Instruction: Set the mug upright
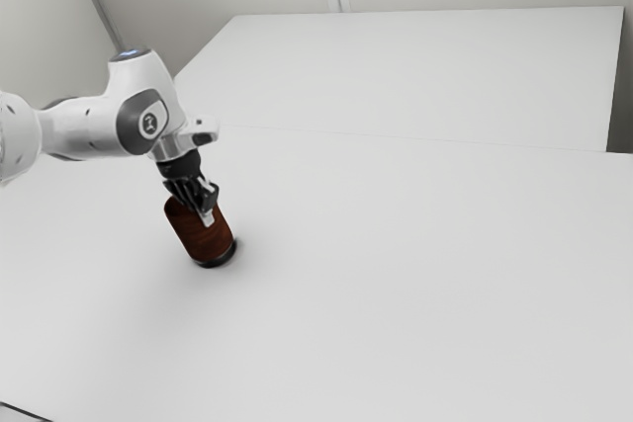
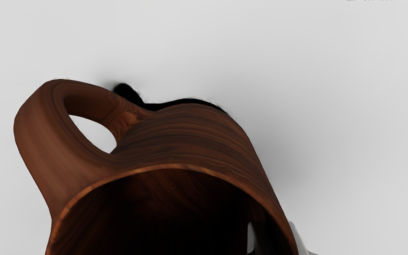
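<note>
The brown wood-grained mug (image 1: 203, 234) leans in the exterior view, its open rim tipped toward that view's left and its dark base low, close to the table. My gripper (image 1: 207, 211) is at the rim from above. In the wrist view the mug (image 2: 197, 138) shows its mouth, with the handle standing out from the side. The gripper (image 2: 276, 238) is shut on the mug's wall, one finger inside the mouth and the other against the outside. Whether the base touches the table I cannot tell.
The white table (image 1: 415, 274) extends around the mug, with a thin seam across it farther back. Pale walls stand behind the table. A dark thin edge (image 1: 25, 412) shows at the exterior view's lower left corner.
</note>
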You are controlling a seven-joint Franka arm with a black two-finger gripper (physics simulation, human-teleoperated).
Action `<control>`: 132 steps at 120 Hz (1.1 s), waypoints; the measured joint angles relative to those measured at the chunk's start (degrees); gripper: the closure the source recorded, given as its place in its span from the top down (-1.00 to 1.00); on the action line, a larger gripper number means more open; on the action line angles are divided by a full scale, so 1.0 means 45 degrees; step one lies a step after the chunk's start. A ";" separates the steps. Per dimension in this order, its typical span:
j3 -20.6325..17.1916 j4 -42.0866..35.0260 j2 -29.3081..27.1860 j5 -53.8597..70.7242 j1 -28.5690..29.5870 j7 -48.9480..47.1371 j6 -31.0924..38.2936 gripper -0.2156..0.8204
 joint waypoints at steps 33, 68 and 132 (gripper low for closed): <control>-0.0153 -0.0513 0.0210 0.0017 -0.0196 -0.1352 0.0914 -0.11; -0.0256 -0.0371 -0.0706 -0.0004 -0.0161 -0.2175 0.0811 0.41; -0.0450 0.8385 0.1230 -0.0022 -0.0312 -0.2921 -0.4737 0.57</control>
